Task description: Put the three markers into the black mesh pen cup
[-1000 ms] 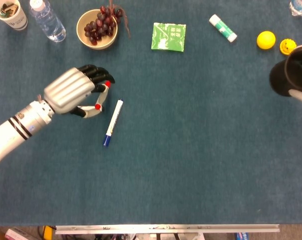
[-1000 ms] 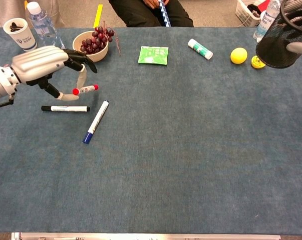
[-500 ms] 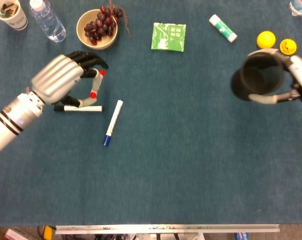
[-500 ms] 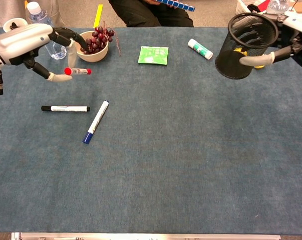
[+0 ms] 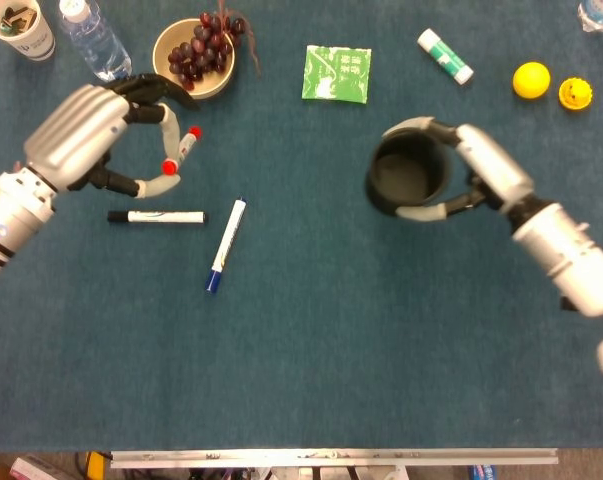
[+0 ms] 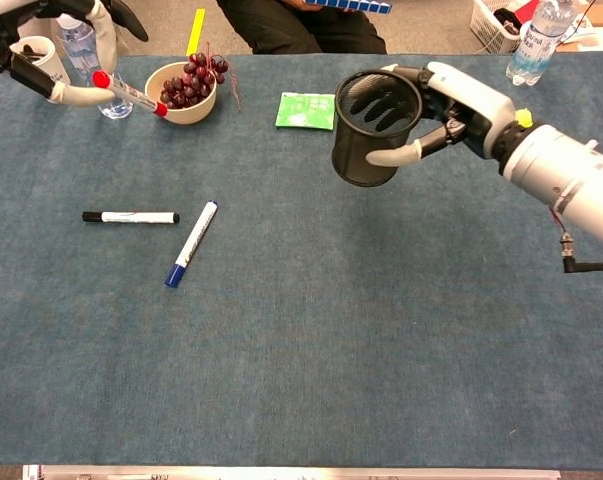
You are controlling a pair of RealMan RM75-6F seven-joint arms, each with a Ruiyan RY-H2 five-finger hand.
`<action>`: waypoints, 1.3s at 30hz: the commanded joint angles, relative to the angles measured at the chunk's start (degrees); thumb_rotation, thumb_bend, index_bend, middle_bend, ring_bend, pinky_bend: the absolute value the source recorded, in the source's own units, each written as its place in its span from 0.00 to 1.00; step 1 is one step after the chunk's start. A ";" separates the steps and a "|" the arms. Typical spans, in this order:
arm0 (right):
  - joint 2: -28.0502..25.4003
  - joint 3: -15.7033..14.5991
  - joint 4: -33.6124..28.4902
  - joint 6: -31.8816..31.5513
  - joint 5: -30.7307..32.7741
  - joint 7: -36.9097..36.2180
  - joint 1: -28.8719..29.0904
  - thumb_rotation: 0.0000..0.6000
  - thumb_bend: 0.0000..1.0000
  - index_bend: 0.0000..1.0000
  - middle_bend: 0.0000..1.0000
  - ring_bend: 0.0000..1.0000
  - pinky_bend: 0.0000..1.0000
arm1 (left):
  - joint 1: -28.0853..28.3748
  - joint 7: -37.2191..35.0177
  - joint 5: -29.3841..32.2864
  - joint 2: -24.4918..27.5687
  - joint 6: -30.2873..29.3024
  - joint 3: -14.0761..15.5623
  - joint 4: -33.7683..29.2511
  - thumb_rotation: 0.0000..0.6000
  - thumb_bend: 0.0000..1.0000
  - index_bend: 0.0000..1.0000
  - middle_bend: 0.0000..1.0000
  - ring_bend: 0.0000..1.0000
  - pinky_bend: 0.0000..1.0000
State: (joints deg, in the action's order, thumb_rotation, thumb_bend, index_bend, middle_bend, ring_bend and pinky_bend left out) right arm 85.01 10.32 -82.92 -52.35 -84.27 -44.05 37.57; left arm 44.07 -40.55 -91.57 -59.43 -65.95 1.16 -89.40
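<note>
Pen cup (image 5: 409, 178) of black mesh is gripped by the right hand (image 5: 478, 172) and held above the worktop (image 5: 381, 340), toward its far side. Red-capped marker (image 6: 129, 93) is pinched in the left hand (image 5: 93, 135), apparently lifted near the far-left corner. Black marker (image 5: 157, 216) and blue marker (image 5: 225, 245) lie on the left part.

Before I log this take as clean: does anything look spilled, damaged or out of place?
Nothing stands out. The right hand holds the pen cup tilted off the table, the left hand holds the red marker, and the black marker and blue marker lie intact.
</note>
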 commanded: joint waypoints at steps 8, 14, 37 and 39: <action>10.32 1.26 7.95 0.43 1.07 2.10 4.30 1.00 0.36 0.52 0.45 0.34 0.29 | 0.28 -7.18 1.85 5.32 4.01 -2.21 -6.06 1.00 0.24 0.60 0.28 0.19 0.25; 15.67 2.42 11.74 2.44 2.85 2.62 7.06 1.00 0.36 0.52 0.45 0.34 0.29 | 0.19 -10.10 2.15 6.78 5.33 -3.27 -7.74 1.00 0.24 0.60 0.28 0.19 0.25; 22.01 10.11 13.92 14.48 19.60 19.57 17.28 1.00 0.37 0.52 0.45 0.34 0.29 | 1.95 -11.24 -1.45 7.28 9.55 -4.92 -10.81 1.00 0.24 0.60 0.28 0.19 0.25; 22.55 10.56 14.17 14.85 20.71 20.37 17.77 1.00 0.37 0.52 0.45 0.34 0.29 | 2.26 -11.05 -1.45 7.13 10.21 -4.97 -10.86 1.00 0.24 0.60 0.28 0.19 0.25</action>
State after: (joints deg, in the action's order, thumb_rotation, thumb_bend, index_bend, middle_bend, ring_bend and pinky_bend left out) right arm 107.02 20.41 -69.12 -37.93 -64.29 -24.40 54.80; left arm 46.20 -51.69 -93.00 -52.23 -55.92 -3.78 -100.22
